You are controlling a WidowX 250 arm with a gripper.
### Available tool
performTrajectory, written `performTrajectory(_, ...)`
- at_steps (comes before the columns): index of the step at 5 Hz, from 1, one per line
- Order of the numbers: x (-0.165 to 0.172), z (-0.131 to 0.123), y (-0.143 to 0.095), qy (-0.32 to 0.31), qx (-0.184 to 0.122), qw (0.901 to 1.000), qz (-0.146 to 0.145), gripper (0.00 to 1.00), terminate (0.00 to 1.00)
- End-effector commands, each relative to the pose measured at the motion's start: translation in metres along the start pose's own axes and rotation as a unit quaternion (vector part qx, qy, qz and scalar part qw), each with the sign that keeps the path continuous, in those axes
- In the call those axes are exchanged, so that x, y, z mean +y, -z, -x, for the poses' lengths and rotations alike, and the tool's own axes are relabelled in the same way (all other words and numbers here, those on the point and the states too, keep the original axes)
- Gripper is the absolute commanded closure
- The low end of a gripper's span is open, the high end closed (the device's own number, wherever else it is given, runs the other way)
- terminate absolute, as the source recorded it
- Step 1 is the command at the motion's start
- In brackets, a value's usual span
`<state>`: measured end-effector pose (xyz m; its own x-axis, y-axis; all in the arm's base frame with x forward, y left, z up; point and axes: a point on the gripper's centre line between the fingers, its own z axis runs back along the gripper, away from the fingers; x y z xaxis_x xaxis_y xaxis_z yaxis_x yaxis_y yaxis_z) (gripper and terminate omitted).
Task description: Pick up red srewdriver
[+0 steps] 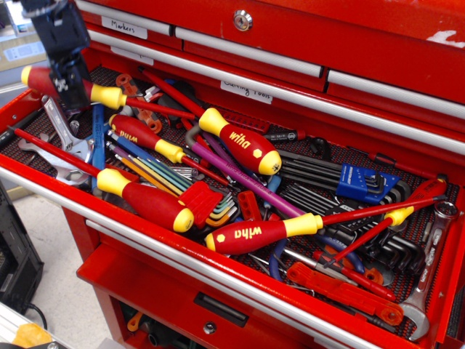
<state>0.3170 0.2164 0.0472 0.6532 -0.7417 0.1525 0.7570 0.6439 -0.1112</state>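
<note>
The red screwdriver (107, 96) lies at the far left of the open tool drawer (43, 190). It has a slim red handle, a yellow butt cap, a yellow collar and a thin red shaft running right. My black gripper (69, 85) comes down from the top left and is shut on its handle, between the butt cap and the collar. The handle end is raised a little. The shaft tip is still low among the tools near the drawer's back.
The drawer is packed. A fat red-yellow "wiha" screwdriver (240, 142), a second one (265, 233), a shorter red one (142, 136) and another (145, 198) lie close by. Wrenches (62, 142) lie under the gripper, and a blue hex key set (367, 182) is to the right.
</note>
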Motion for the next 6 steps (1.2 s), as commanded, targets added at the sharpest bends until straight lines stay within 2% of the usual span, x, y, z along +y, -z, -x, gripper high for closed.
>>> performTrajectory(1, 0.003, -0.024, -0.082, 0.006, 0.045, 0.9967, -0.067, 1.0, 0.0)
performTrajectory(2, -0.004, -0.029, -0.119, 0.007, 0.089, 0.9929, -0.079, 1.0, 0.0)
performTrajectory(3, -0.007, -0.032, -0.155, -0.005, 0.115, 0.9907, -0.073, 1.0, 0.0)
performTrajectory(4, -0.017, -0.032, -0.179, -0.017, 0.123, 0.9883, -0.088, 1.0, 0.0)
performTrajectory(5, -0.03, -0.032, -0.196, 0.011, 0.108, 0.9913, -0.075, 1.0, 0.0)
performTrajectory(6, -0.036, -0.033, -0.194, -0.006, 0.096, 0.9931, -0.068, 1.0, 1.0)
